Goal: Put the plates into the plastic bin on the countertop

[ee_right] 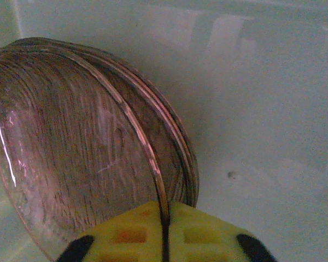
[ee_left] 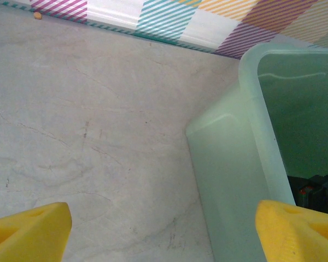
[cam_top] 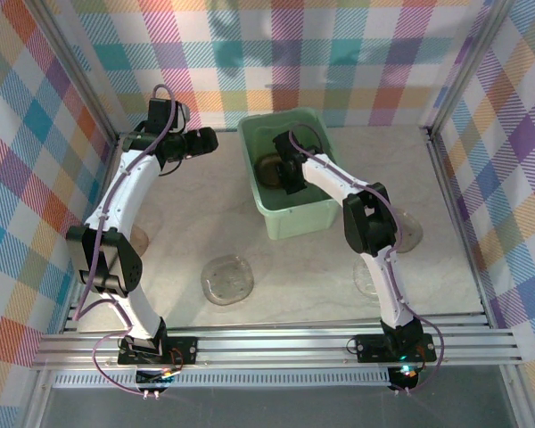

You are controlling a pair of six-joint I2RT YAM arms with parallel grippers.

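The pale green plastic bin stands at the back middle of the countertop. Inside it my right gripper is shut on the rim of a smoky brown plate; its yellow pads pinch the edge. That plate is tilted over other stacked plates on the bin floor. A clear plate lies on the front middle of the countertop. My left gripper stands open with nothing between its fingers, above bare countertop just left of the bin's wall.
More plates lie on the countertop: one on the right, one behind the right arm, one by the left arm. Plaid walls close in three sides. A metal rail runs along the near edge.
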